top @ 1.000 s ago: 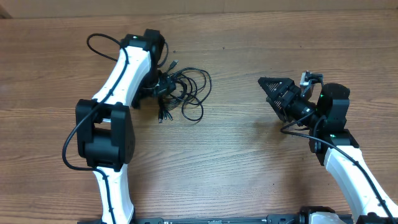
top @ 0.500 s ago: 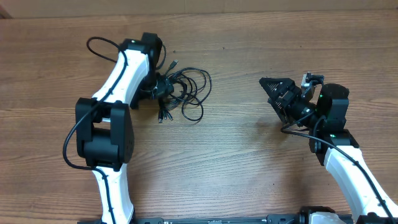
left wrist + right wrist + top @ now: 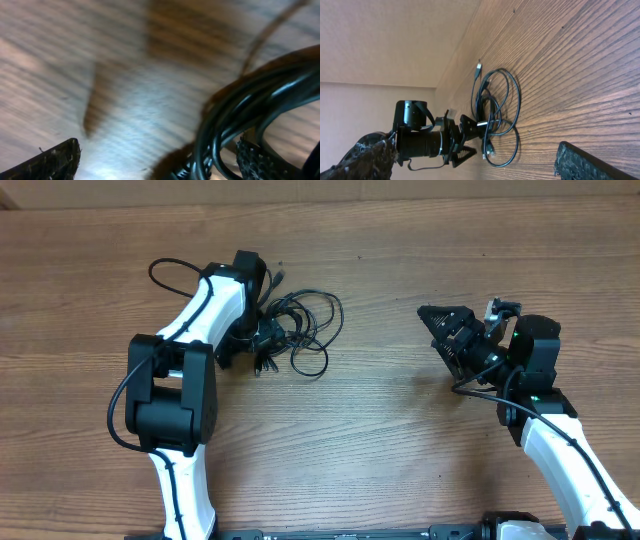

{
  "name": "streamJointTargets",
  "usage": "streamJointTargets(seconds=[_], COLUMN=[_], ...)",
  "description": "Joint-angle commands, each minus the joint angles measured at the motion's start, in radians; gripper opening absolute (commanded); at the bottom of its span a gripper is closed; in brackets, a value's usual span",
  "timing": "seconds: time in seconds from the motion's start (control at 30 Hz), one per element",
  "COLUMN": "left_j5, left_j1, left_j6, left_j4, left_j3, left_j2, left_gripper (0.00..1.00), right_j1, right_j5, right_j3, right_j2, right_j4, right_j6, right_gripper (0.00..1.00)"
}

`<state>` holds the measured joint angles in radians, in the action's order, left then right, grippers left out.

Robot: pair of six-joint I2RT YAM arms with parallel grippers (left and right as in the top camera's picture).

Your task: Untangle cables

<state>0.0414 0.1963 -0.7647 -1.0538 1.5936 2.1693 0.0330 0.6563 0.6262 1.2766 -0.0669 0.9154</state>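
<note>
The cables (image 3: 285, 328) lie as a small knotted black bundle with loose loops on the wooden table (image 3: 380, 440), left of centre. My left gripper (image 3: 262, 340) is down at the bundle's left side. In the blurred left wrist view it (image 3: 157, 162) stands open, and several cable strands (image 3: 235, 115) run between the fingers, close to the right fingertip (image 3: 257, 160). My right gripper (image 3: 435, 330) hangs open above the table well to the right, pointing at the bundle. The right wrist view shows the cables (image 3: 495, 107) and the left gripper (image 3: 470, 137) far off.
Thicker black wires (image 3: 165, 270) loop off the left arm near the back left. Bare wood lies between the bundle and the right arm (image 3: 545, 430).
The left arm has shifted a little, pushing its gripper further into the bundle and nudging the loops slightly right. The right arm has not moved.
</note>
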Motion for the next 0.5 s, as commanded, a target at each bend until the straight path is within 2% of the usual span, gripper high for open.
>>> streamJointTargets(seconds=[0.0, 0.03, 0.07, 0.13, 0.17, 0.33, 0.47], left_j5=[0.014, 0.013, 0.013, 0.013, 0.014, 0.013, 0.025], left_j1=[0.040, 0.047, 0.054, 0.067, 0.072, 0.079, 0.065], left_j6=[-0.026, -0.026, -0.026, -0.026, -0.026, -0.025, -0.020], left_j4=[0.042, 0.047, 0.053, 0.065, 0.069, 0.069, -0.029], left_j3=[-0.023, -0.023, -0.023, -0.023, -0.023, -0.022, 0.042], left_j2=[0.021, 0.021, 0.021, 0.021, 0.021, 0.021, 0.020], left_gripper=[0.74, 0.57, 0.34, 0.07, 0.04, 0.04, 0.04], right_j1=[0.006, 0.006, 0.006, 0.006, 0.006, 0.006, 0.006], right_j5=[-0.010, -0.010, -0.010, -0.010, -0.010, -0.009, -0.008], right_j3=[-0.004, -0.004, -0.004, -0.004, -0.004, -0.004, -0.004], right_j2=[-0.001, -0.001, -0.001, -0.001, -0.001, -0.001, -0.001], right_j4=[-0.005, -0.005, -0.005, -0.005, -0.005, -0.005, -0.006], right_j6=[-0.008, -0.008, -0.008, -0.008, -0.008, -0.008, -0.008], right_gripper=[1.00, 1.00, 1.00, 1.00, 1.00, 1.00, 1.00])
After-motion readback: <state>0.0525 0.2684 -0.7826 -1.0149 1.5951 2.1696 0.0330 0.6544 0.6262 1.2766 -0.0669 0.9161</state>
